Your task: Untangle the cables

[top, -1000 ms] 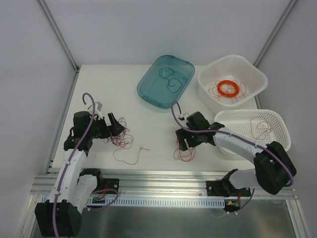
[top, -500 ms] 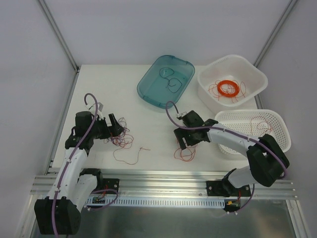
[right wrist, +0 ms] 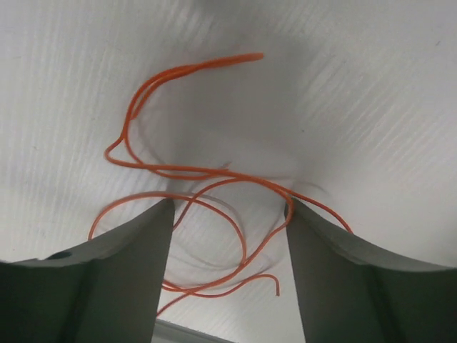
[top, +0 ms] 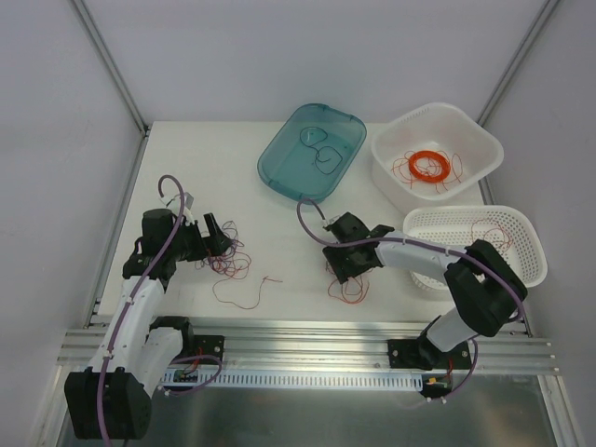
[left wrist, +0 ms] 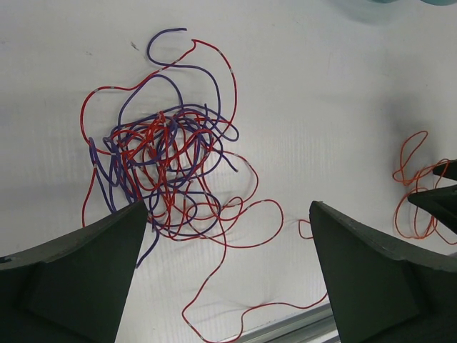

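The cables (top: 230,262) lie as a wad of red and dark blue-purple wires on the left of the white table, with one long red strand (top: 244,298) trailing toward the front edge. In the left wrist view the wad (left wrist: 161,153) sits just ahead of my left gripper (left wrist: 228,214), which is wide open with the wad's near edge and the red strand between its fingers. My left gripper (top: 222,237) hovers at the wad's left side. A separate orange-red wire (top: 346,288) lies mid-table. My right gripper (right wrist: 228,207) stands open low over that wire (right wrist: 193,171), loops running between and past its fingers.
A teal tray (top: 287,166) at the back holds a couple of dark wires. To its right, a white bin (top: 480,140) contains a flat orange coil (top: 428,167) and loose red wires. The white perforated basket (top: 447,237) holds a red wire (top: 491,238). An aluminium rail (top: 307,332) runs along the front edge.
My right arm has turned its gripper slightly over the orange-red wire, and its jaws have narrowed a little. The left arm and the wad have not moved.
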Controlling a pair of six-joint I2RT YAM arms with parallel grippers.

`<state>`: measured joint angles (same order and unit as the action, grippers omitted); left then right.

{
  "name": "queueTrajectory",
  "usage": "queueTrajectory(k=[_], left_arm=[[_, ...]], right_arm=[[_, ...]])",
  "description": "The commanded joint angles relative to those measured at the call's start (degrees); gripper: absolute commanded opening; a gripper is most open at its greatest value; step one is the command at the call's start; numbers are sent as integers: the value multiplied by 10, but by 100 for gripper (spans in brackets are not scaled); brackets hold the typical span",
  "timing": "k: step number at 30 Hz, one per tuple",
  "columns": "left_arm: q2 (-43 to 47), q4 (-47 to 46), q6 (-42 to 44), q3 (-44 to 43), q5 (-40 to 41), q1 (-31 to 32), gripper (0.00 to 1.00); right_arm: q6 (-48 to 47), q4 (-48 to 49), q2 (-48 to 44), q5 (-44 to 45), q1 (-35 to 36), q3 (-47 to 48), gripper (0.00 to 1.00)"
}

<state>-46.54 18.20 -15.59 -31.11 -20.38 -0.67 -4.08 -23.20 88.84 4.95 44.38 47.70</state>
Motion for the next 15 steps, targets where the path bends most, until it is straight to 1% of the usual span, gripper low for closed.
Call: queueTrajectory(k=[1,2,4,5,7,8,12,15], left_arm=[[-2,-16,13,-4,7,5,98],[-3,-16,14,-4,7,5,98],[-5,-17,14,-4,6,4,98],[-5,-17,13,-4,7,5,98],[-7,-16,13,-4,6,5,98],[-7,-16,12,-4,6,5,98],[-8,-17,13,-4,3,19,98],[-7,-17,13,-4,4,20,98]], right_arm=[[15,24,48,-28,16,-20,63],[17,25,49,-24,18,-26,51],[24,32,49,-24,18,-31,34],[24,32,49,-21,18,-33,18],[25,29,39,-17,19,-31,5],[23,27,34,-12,19,-29,1],[10,21,-10,7,17,-10,1],[-6,-6,-52,28,8,28,1]])
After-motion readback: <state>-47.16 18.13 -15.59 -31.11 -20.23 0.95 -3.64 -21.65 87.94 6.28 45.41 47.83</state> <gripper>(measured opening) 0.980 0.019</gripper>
